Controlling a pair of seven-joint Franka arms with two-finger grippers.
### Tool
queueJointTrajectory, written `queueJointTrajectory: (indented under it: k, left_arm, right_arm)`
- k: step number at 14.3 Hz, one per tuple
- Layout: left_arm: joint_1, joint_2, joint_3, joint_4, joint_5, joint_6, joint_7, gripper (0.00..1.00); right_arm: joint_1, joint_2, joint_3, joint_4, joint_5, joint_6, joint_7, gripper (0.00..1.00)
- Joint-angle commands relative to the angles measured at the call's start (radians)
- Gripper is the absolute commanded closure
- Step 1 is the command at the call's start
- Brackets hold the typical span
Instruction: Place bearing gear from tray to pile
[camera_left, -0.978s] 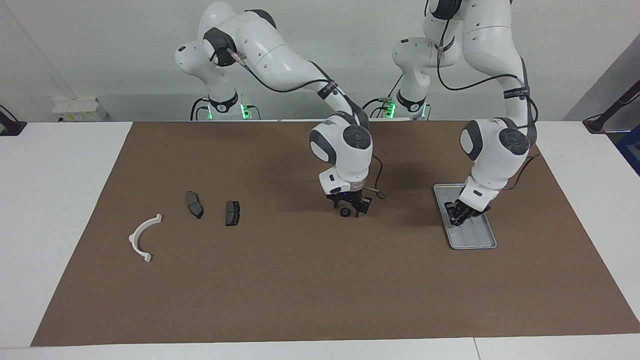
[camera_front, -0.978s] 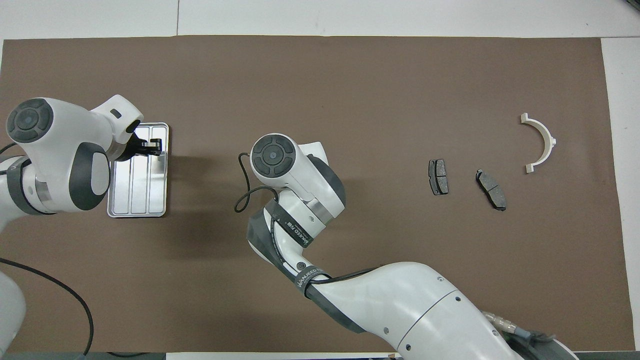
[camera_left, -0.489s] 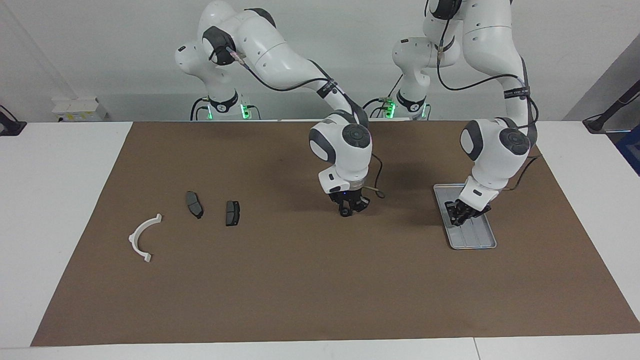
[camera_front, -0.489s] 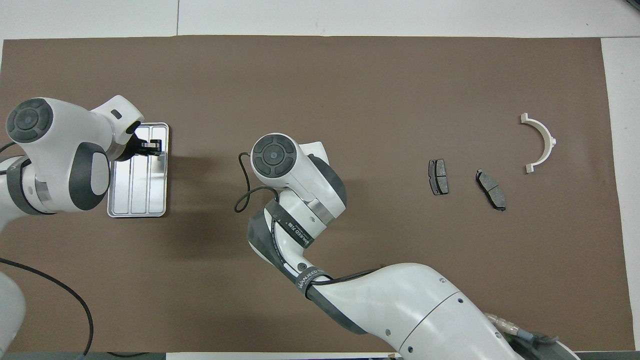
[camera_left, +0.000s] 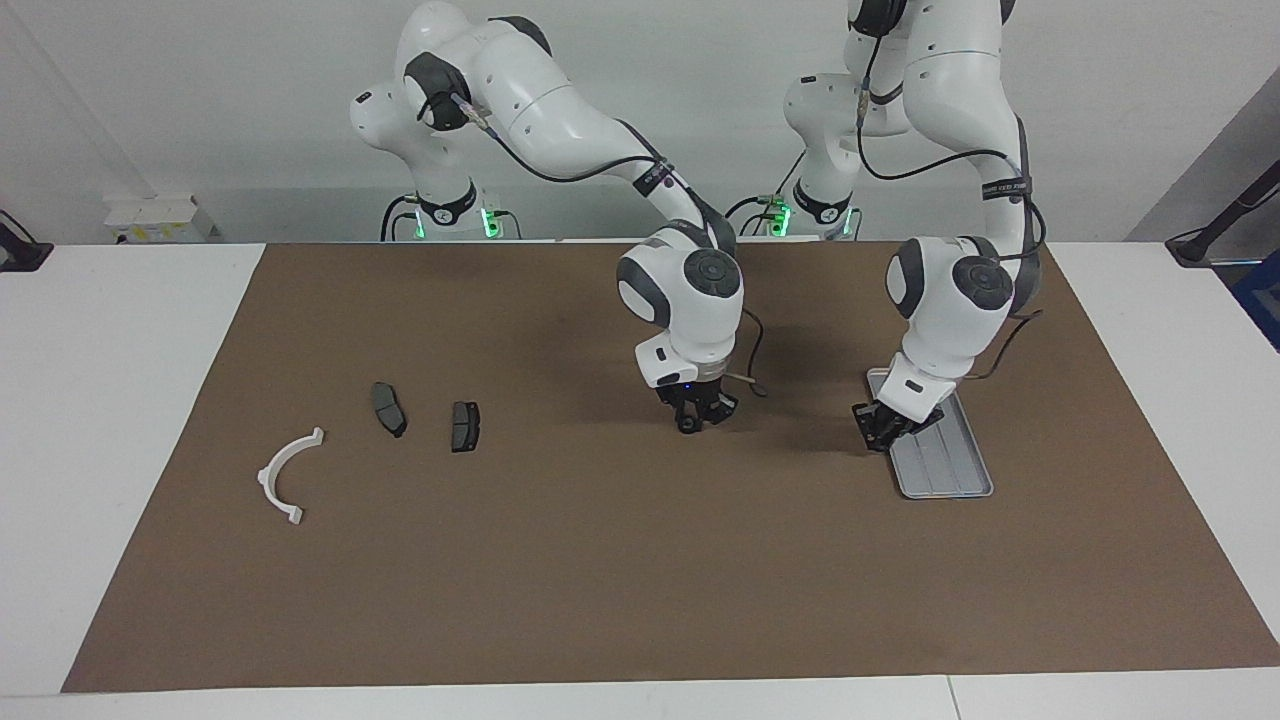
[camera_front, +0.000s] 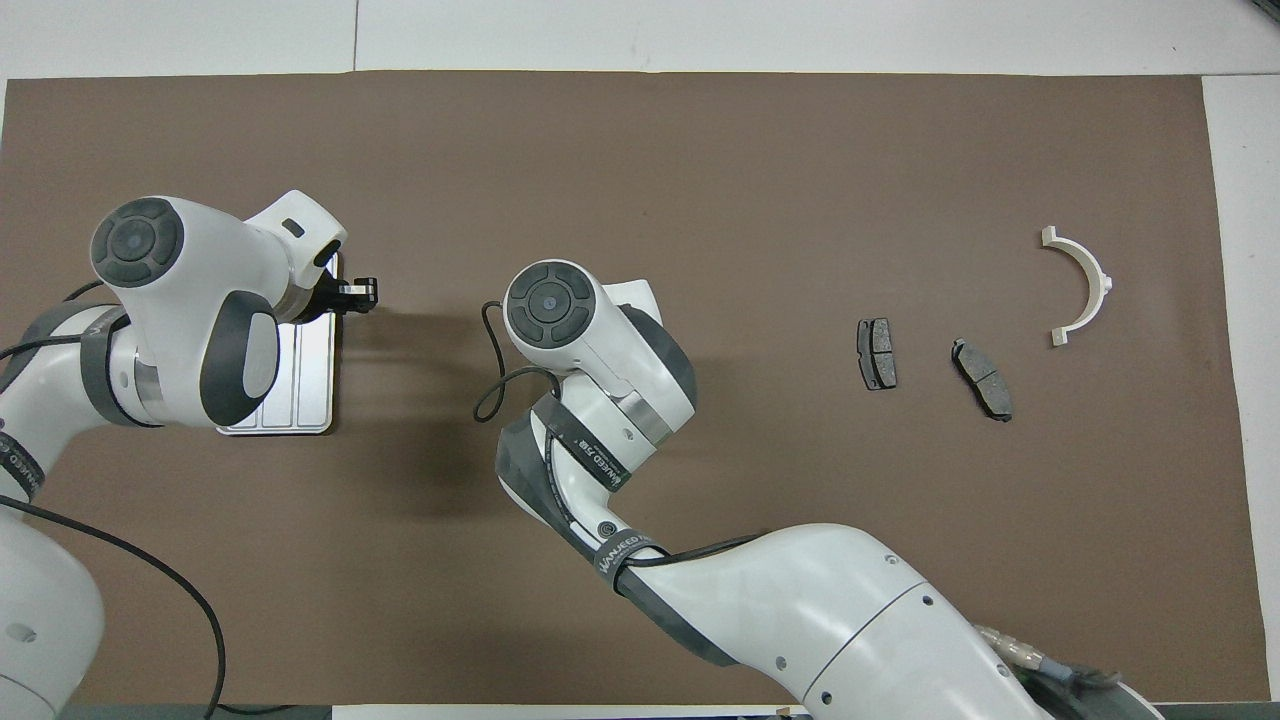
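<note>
The main risk, as I judge it, lies in the carry: the small black ring-shaped bearing gear (camera_left: 689, 425) is pinched between the fingertips of the right hand (camera_left: 697, 420), low at the middle of the brown mat (camera_left: 640, 560) that covers the tabletop, and so small and round a part could roll or twist out of a narrow two-finger pinch if the arm swings quickly toward the pile. Whether it already hangs clear of the mat or touches it I cannot tell. A drop short of the pile would leave it loose on the mat, where it may roll. A second risk is a clumsy set-down, since the hand could nudge the two dark grey brake pads (camera_left: 388, 408) (camera_left: 465, 426) or the white curved half-ring bracket (camera_left: 288, 474), which lie toward the right arm's end of the tabletop, well apart from the gear. The left hand (camera_left: 884, 428) is partly open and holds a small part (it hangs over the edge of the flat silver-grey ribbed metal tray (camera_left: 950, 470) that faces the middle of the mat), and it looks clear of the right arm's path. The gear itself shows as a dark, compact ring; no teeth can be made out.
</note>
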Motion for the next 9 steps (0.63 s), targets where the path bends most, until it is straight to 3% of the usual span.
queueJointTrajectory:
  k: [1, 4, 9]
  left_arm:
    - [-0.015, -0.013, 0.016, -0.016, -0.017, 0.02, -0.016, 1.0]
    - [-0.066, -0.011, 0.017, -0.023, -0.017, 0.029, -0.095, 1.0]
    - [-0.322, 0.01, 0.02, 0.022, -0.005, -0.003, -0.439, 1.0]
  right_arm:
    - [-0.028, -0.037, 0.0, 0.025, 0.0, -0.059, -0.038, 1.0]
    - [-0.077, -0.102, 0.0, 0.025, 0.002, -0.111, -0.13, 1.0]
    - [-0.21, -0.223, 0.002, 0.023, 0.003, -0.258, -0.451, 1.0]
